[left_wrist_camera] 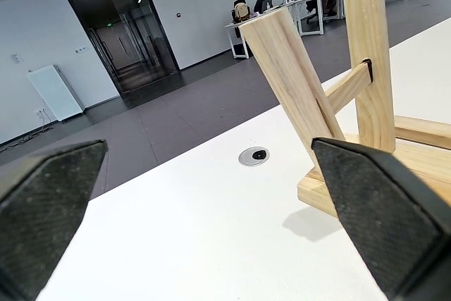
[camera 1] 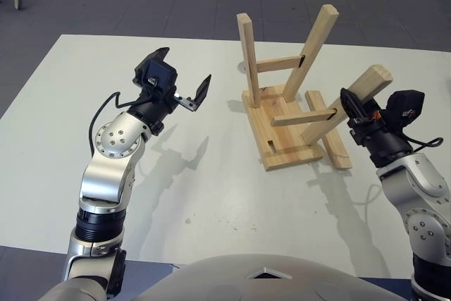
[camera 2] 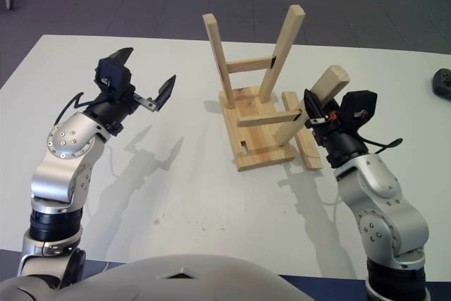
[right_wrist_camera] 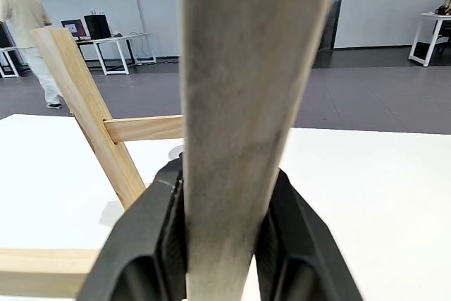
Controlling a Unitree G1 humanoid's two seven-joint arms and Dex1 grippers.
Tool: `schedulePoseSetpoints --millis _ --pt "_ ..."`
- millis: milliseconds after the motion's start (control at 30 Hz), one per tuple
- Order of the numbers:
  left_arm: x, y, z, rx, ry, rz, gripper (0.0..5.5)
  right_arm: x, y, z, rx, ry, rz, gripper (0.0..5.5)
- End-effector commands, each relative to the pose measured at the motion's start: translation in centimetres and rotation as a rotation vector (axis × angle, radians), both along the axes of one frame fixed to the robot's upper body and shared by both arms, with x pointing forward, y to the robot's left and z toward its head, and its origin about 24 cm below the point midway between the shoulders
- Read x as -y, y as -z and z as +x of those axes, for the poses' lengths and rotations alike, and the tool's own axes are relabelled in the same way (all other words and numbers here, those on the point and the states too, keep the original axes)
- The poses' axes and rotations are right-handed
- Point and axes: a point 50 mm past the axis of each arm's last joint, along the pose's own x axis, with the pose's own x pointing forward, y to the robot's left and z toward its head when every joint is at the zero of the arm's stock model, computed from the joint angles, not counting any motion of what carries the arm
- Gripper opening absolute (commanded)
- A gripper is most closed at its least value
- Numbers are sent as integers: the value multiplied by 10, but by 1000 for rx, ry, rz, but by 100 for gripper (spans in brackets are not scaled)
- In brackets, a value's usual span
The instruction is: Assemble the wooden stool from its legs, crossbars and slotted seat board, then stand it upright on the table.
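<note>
Where the white desk [camera 1: 211,195] runs toward its far right corner, we see the half-built stool [camera 1: 285,107] upside down, its slotted seat board [camera 1: 292,147] lying flat on the surface. Two far legs [camera 1: 248,54] rise from that board, joined by a crossbar [camera 1: 278,63], and a loose leg [camera 1: 338,149] lies flat just beside the board's right side. Beyond the board a round grommet [left_wrist_camera: 253,156] sits in the desk, and a dark object [camera 2: 442,82] rests at the right edge. Our right pincer [camera 2: 315,112] is clamped on a tilted leg [camera 2: 332,79] at the board's near right side, a second crossbar [camera 2: 264,118] running from it. Our left pincer [camera 1: 182,74] hovers over the desk's left half with fingers spread wide, well apart from the stool.
</note>
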Motion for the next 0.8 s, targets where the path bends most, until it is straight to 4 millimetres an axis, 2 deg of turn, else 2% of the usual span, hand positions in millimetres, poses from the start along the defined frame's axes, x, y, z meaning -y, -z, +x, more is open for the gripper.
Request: schedulePoseSetpoints --millis 33,167,300,333,400,600,800 --pt "4 6 -2 -14 9 7 540 9 74 -38 -446 103 -129 105" --pt "3 6 -2 -10 6 16 540 9 73 -36 -400 142 -132 106" --pt "4 8 -2 -14 7 15 540 6 81 -35 -371 151 -93 106" --pt "4 8 -2 -14 8 14 540 5 78 -31 -335 149 -86 106" --pt "4 8 -2 -16 7 13 540 5 64 -20 -230 147 -62 166" --pt "0 14 1 -48 -10 -18 540 1 -1 15 158 98 43 263" --pt "0 18 1 -66 -5 -25 540 -7 -34 30 277 39 85 354"
